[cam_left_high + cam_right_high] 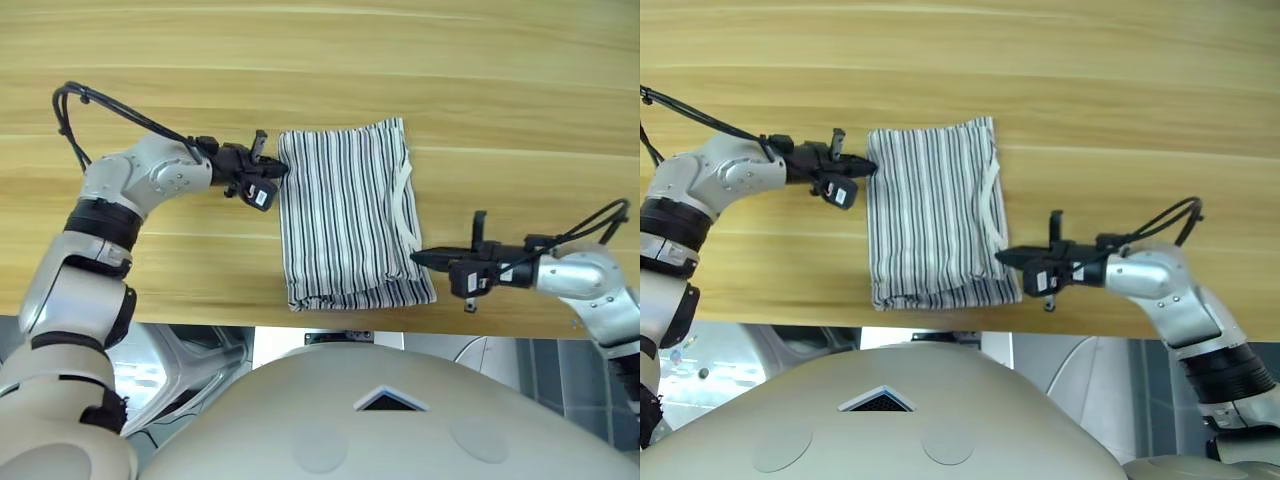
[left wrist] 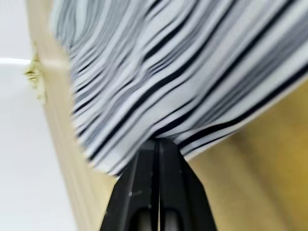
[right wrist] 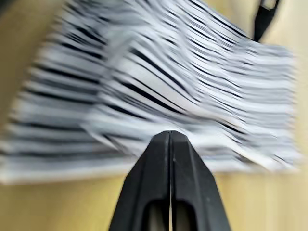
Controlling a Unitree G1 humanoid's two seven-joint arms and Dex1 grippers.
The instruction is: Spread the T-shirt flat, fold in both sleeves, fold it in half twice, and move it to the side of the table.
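Note:
The striped T-shirt [image 1: 345, 215] lies folded into a small rectangle on the wooden table [image 1: 420, 60], close to the near edge. Its white neckline shows along the right side. My left gripper [image 1: 283, 168] is at the shirt's far left corner, shut on the hem there. In the left wrist view its closed tips [image 2: 156, 142] meet the edge of the striped cloth [image 2: 183, 62]. My right gripper [image 1: 416, 257] is at the shirt's near right edge, shut on nothing, just above the fabric. In the right wrist view its tips [image 3: 169, 134] are clear above the shirt's rim [image 3: 168, 72].
Bare wood stretches beyond the shirt and to both sides. The table's front edge [image 1: 200, 322] runs just below the shirt's near hem. The left gripper [image 3: 264, 17] shows far off in the right wrist view.

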